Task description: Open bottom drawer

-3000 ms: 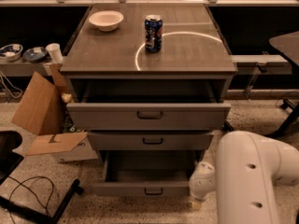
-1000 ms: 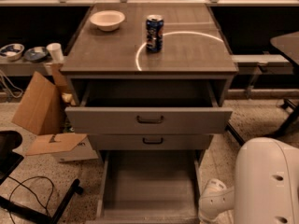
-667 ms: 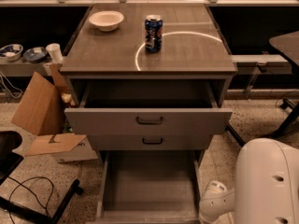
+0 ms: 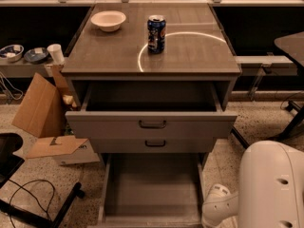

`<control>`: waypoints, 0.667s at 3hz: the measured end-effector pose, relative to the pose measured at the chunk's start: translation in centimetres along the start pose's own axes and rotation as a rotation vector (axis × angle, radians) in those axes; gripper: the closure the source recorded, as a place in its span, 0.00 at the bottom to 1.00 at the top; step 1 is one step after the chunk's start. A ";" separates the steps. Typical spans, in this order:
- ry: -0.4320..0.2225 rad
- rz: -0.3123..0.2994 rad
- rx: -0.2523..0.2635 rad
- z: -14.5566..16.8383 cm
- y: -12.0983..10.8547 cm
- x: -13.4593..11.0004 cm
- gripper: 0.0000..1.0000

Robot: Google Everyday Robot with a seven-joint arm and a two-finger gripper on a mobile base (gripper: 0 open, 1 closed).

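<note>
Slid out far beyond its position three seconds ago: bottom drawer [image 4: 152, 189], grey tray exposed beneath the middle drawer [image 4: 152, 144] down to the lower frame edge. Positioned lower right beside that tray: white arm [image 4: 270, 184]; gripper out of the frame, state cannot be told.

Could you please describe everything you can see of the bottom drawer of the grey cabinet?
The bottom drawer is pulled far out beneath the middle drawer. Its plain grey tray shows a flat floor and low side walls. Its front lies at the picture's lower edge, so the handle is hidden. The robot's white arm stands beside its right wall, apparently not touching it. The gripper is out of view.
</note>
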State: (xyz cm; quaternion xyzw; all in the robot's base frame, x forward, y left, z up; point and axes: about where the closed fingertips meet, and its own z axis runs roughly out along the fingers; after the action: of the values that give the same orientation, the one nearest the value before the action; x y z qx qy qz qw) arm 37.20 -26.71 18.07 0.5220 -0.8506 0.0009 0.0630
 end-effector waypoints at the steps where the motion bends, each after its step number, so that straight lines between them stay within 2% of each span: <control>1: 0.000 0.000 0.000 0.0 0.0 0.0 0.58; 2: 0.000 0.000 0.000 0.0 0.0 0.0 0.28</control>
State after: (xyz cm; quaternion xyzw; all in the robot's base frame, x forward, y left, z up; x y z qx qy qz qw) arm 37.19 -26.71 18.07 0.5220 -0.8506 0.0009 0.0630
